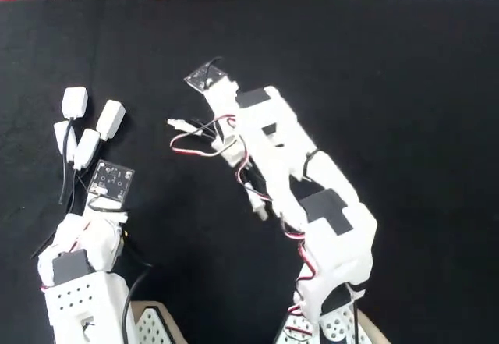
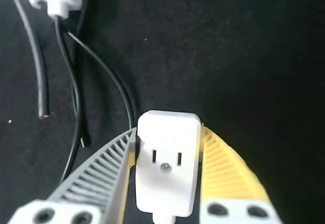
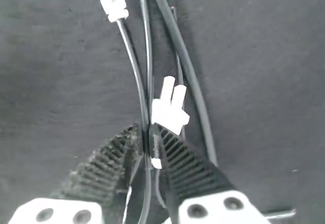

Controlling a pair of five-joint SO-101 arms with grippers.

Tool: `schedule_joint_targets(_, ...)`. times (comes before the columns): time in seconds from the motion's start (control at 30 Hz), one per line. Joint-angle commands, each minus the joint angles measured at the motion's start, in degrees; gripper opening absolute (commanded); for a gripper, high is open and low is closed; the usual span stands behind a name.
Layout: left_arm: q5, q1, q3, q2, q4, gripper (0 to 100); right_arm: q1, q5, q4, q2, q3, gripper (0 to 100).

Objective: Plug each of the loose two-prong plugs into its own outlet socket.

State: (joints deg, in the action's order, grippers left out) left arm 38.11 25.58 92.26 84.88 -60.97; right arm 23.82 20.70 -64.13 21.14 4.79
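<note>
Two-prong plug [image 3: 170, 109]: small, light, rigid white body; thin prongs probably bend if knocked. Springy black cable [image 3: 148, 66] will tug, twist it. Best hold: body sides, prongs left free. Right tool [image 3: 149, 128] pinched onto cable, plug just off tips, well apart from socket cluster [image 1: 74, 102]. Left tool [image 2: 167, 132] clamps one socket [image 2: 167, 168], apparently at cluster's edge. Wrist views give both grips; high view gives spacing across counter [image 1: 390, 86].

two arms [image 1: 312, 196], four white corded blocks [image 1: 109, 118], one plug [image 3: 170, 109] showing prongs
</note>
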Motion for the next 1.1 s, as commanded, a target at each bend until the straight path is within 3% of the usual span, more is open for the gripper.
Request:
schedule_joint_targets(0.0, 0.62, -2.95, -0.31, 0.44, 0.44, 3, -2.9, 5.1, 3.96, -0.31, -2.86, 1.5)
schedule_joint_targets(0.1, 0.62, -5.05, -0.57, 0.44, 0.7, 3, -3.25, 5.36, 2.64, -0.66, -3.3, 4.8)
schedule_joint_targets(0.27, 0.44, -13.14, -1.63, 0.44, 0.88, 3, -3.08, 5.27, -4.84, -0.84, -6.46, 26.3)
schedule_joint_targets(0.33, 0.44, -17.45, -3.3, 0.44, 0.97, 3, -3.08, 5.27, -9.23, -1.27, -7.96, 30.7)
schedule_joint_targets(0.57, 0.62, -30.9, -9.98, 0.44, 0.97, 3, -5.45, 0.18, -10.29, -11.03, -3.91, 22.9)
schedule_joint_targets(0.83, 0.7, -43.47, -8.92, 0.44, 1.49, 3, -14.68, -1.76, -7.3, -25.36, 9.1, 14.1)
schedule_joint_targets(0.97, 3.52, -45.14, -8.48, -0.26, 8.0, 3, -14.86, -5.8, 1.14, -26.15, 16.84, 10.9)
schedule_joint_targets(1.07, 4.92, -46.11, -8.48, -0.26, 7.91, 3, -14.86, -5.89, 4.57, -26.07, 19.74, 9.7)
